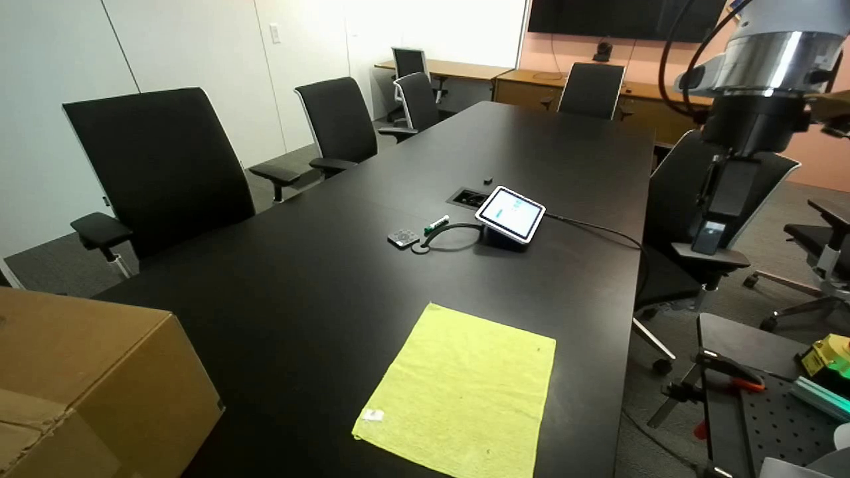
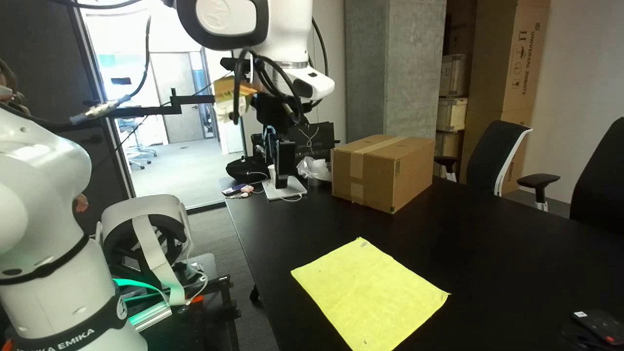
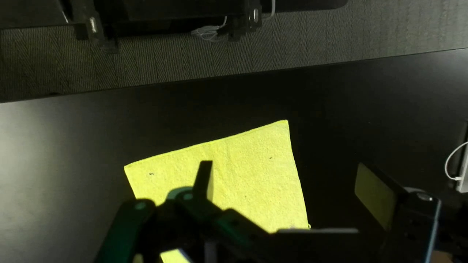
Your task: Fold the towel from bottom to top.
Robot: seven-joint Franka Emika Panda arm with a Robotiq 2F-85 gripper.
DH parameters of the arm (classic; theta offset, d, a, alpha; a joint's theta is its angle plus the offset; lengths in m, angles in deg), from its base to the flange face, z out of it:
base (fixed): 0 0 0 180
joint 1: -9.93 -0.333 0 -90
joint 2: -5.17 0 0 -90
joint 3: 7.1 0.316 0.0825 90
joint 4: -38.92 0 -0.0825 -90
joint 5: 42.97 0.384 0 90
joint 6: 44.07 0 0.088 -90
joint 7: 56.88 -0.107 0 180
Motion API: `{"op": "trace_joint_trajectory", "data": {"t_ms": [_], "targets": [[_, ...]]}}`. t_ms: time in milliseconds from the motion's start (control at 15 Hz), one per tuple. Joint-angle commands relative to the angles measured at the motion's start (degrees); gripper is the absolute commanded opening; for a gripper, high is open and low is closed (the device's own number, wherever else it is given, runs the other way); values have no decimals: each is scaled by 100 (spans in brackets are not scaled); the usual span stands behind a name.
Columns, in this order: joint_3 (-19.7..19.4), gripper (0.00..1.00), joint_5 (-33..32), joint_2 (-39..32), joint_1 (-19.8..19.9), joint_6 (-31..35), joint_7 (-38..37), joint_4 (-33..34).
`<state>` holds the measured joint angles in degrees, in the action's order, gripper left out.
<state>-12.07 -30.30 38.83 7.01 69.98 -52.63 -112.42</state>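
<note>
In the wrist view, find the yellow towel (image 3: pixel 252 171) flat on the conference table (image 3: pixel 329 106), lower centre; then, appearing across its lower part, the Robotiq gripper (image 3: pixel 285 179), spread wide and empty. Likely calls for lowering and shifting left.

Towel (image 1: pixel 465 392), yellow, four-sided, marked with a few small dark specks. A small white tag (image 1: pixel 372 415) is borne near one corner, seen low in the frame, left of centre, in an exterior view. Laid flat and fully open on the table (image 1: pixel 292 299), edges nearly straight. Shown at lower centre in both exterior views, nearest corner cut by the bottom edge; shown at lower centre in the wrist view, lower part mostly hidden.
</note>
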Motion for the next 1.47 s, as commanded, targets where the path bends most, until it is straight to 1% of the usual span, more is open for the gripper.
{"op": "trace_joint_trajectory", "data": {"t_ms": [0,333,467,600,800,1000,1133,1400], "targets": [[-136,100,117,-995,-36,963,745,64],[-334,100,302,-2517,-39,2375,1657,163],[-373,100,580,-3150,-17,2860,2086,257],[-312,100,1032,-3755,70,3189,2673,403],[12,100,1605,-4548,412,3475,3406,723],[459,100,1923,-5273,862,3766,3883,1100],[710,100,1853,-5679,1109,4080,3899,1309],[1216,100,1636,-6510,1573,4921,3719,1712]]}}
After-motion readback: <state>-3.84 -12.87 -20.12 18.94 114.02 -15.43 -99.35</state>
